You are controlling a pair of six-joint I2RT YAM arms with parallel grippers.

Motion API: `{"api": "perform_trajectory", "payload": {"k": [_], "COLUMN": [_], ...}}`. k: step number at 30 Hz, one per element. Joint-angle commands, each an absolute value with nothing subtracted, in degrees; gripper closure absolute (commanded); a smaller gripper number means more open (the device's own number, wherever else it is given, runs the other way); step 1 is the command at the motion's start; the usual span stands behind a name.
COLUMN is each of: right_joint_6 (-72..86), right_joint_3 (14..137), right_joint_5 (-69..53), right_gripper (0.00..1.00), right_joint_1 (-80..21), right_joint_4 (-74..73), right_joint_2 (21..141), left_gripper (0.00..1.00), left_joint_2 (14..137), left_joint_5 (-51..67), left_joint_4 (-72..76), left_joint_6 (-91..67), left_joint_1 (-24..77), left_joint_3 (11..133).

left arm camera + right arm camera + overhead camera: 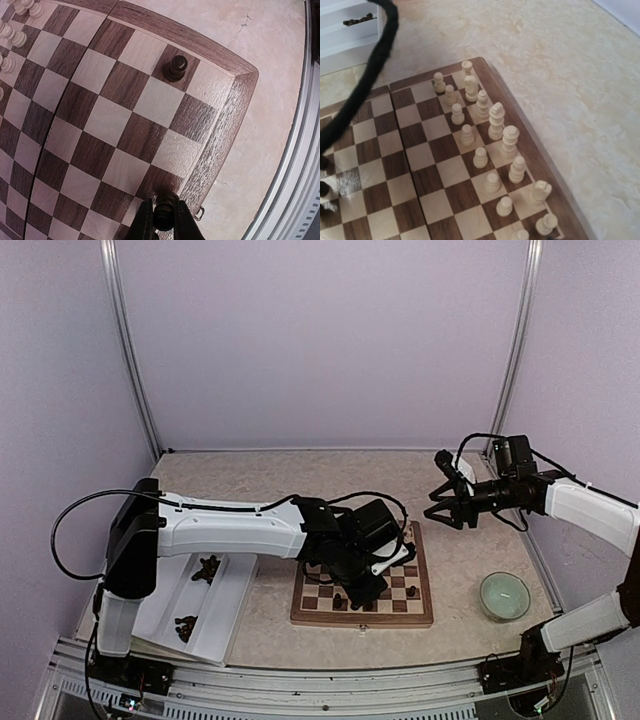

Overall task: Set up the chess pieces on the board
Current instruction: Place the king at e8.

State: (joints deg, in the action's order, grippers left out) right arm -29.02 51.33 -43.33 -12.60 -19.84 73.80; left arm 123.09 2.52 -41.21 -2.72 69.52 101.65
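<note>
Holding sixteen cream pieces [495, 120], board [436, 128] underlies left claw's [164, 210] one dark piece [165, 217].

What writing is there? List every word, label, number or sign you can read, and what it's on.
None readable in any view.
The board has no letters or numbers on its frame; the dark pieces, white pieces, tray, bowl, left arm and right arm show no label or brand.
</note>
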Motion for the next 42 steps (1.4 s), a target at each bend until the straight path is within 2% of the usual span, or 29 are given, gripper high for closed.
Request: {"api": "perform_trajectory", "payload": {"k": [1,14,30,34,39,42], "right_joint_6": [-29.4,-29.5,-29.8,-29.9,-29.8,-29.8], "right_joint_3": [51.1,51.1,51.2,51.2,51.2,51.4], "right_joint_5": [-44.4,-44.5,-45.0,-45.1,-45.3,-45.4], "right_gripper": [0.45,0.45,0.45,0.45,0.45,0.45], "right_joint_1": [-12.0,-12.0,-12.0,-12.0,-12.0,-12.0], "right_joint_4": [-19.6,-19.8,-20.1,-20.2,-20.3,-20.5], "right_joint_2": [74.5,74.7,75.1,75.1,75.2,75.4], "left_gripper": [0.9,0.85,0.84,0.78,0.65,0.62], "left_joint_2": [124.2,124.6,125.5,125.1,124.0,123.1], "left_joint_5": [2.2,0.2,0.8,0.8,1.0,0.5], "left_joint_4": [-40.8,-39.2,-39.3,-39.7,-40.6,-41.1], "left_joint_6": [-2.3,-2.7,-2.9,-3.2,-3.5,-3.5], "left_joint_1": [70.0,70.0,70.0,70.0,70.6,70.8], "left_joint_3": [103.1,102.3,102.0,101.8,101.4,101.2]}}
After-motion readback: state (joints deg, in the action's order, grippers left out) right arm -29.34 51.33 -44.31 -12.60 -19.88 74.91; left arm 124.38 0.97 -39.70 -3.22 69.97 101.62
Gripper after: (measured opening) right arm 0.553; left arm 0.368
